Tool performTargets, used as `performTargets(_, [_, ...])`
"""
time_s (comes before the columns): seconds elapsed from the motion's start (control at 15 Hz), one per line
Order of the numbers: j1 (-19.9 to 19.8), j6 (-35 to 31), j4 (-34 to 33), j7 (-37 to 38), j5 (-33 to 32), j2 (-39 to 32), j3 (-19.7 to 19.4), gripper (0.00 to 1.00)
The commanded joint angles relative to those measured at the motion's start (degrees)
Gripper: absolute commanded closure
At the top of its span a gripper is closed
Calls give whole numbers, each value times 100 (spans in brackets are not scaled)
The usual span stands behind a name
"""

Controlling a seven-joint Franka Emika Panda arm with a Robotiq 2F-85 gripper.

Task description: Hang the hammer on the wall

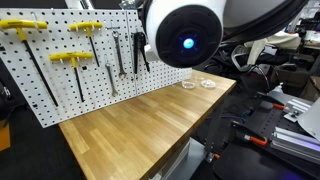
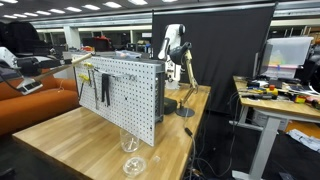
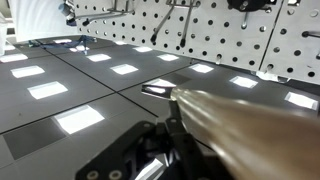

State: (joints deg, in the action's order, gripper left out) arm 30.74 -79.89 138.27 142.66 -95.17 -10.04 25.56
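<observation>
In the wrist view my gripper (image 3: 165, 142) is shut on the hammer's pale wooden handle (image 3: 245, 120), which runs blurred across the lower right. The hammer's dark head is out of view. The white pegboard wall (image 3: 230, 35) fills the top of that view, beyond the gripper. In an exterior view the arm (image 2: 175, 45) stands beside the pegboard's left end (image 2: 120, 90), with the handle (image 2: 188, 78) slanting from the gripper (image 2: 181, 62). In an exterior view the pegboard (image 1: 60, 70) shows, but the arm's round joint (image 1: 185, 35) hides the gripper.
Yellow T-handled tools (image 1: 75, 58) and metal wrenches (image 1: 115, 60) hang on the pegboard. The pegboard stands on a wooden table (image 1: 130, 130). Clear glass pieces (image 1: 197, 84) lie at the table's end, also seen near the front (image 2: 131, 155). A black curtain (image 2: 230, 50) stands behind a second arm.
</observation>
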Motion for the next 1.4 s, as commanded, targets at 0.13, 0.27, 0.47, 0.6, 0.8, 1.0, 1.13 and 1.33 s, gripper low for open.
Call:
performTargets(0.13, [-69, 358, 19, 241, -270, -316, 54, 92])
performTargets(0.27, [-86, 399, 24, 301, -307, -436, 37, 92])
performTargets(0.47, [-135, 450, 44, 354, -435, -545, 14, 92])
performTargets(0.6, [-184, 471, 45, 366, -534, -592, -7, 92])
performTargets(0.8, [-268, 482, 37, 405, -560, -618, -44, 92])
performTargets(1.0, [-327, 480, 55, 413, -541, -640, -74, 92])
performTargets(1.13, [-358, 469, 66, 410, -543, -661, -96, 92])
performTargets(1.33, [-398, 438, 64, 376, -594, -723, -121, 92])
